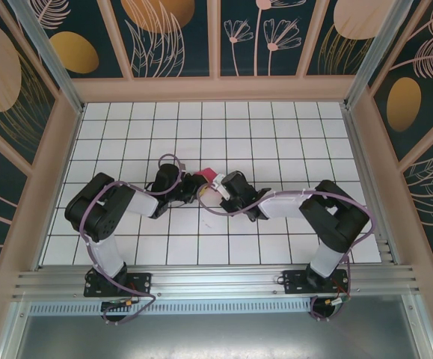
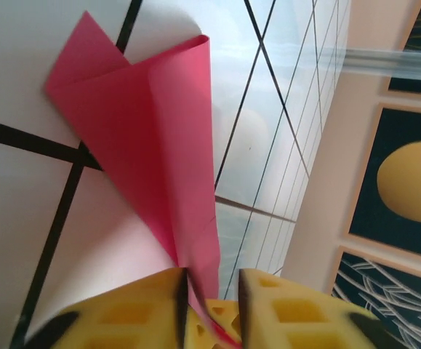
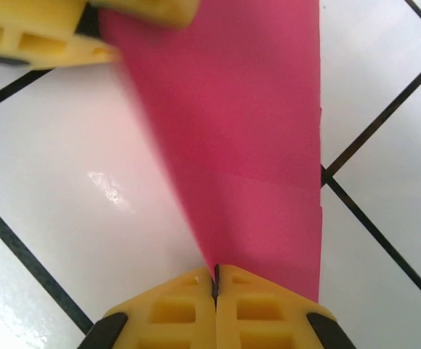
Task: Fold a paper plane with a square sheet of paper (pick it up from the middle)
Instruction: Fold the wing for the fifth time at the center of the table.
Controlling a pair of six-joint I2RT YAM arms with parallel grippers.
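The magenta-pink sheet of paper (image 1: 209, 176) is folded into overlapping layers and hangs above the tiled table between my two grippers. My right gripper (image 3: 215, 273) is shut on a narrow point of the paper (image 3: 246, 131), which widens away from its yellow fingers. My left gripper (image 2: 211, 280) has its jaws apart. The paper (image 2: 159, 131) runs down into the gap and leans against the left finger (image 2: 123, 313). In the top view the left gripper (image 1: 200, 185) and right gripper (image 1: 217, 188) almost meet at the table's middle. The left gripper's yellow fingers (image 3: 86, 29) also touch the paper's far end.
The white tiled table (image 1: 276, 142) with black grid lines lies under both arms. Wooden walls with patterned panels (image 1: 223, 90) enclose it on three sides. An aluminium rail (image 1: 216, 280) with both arm bases runs along the near edge.
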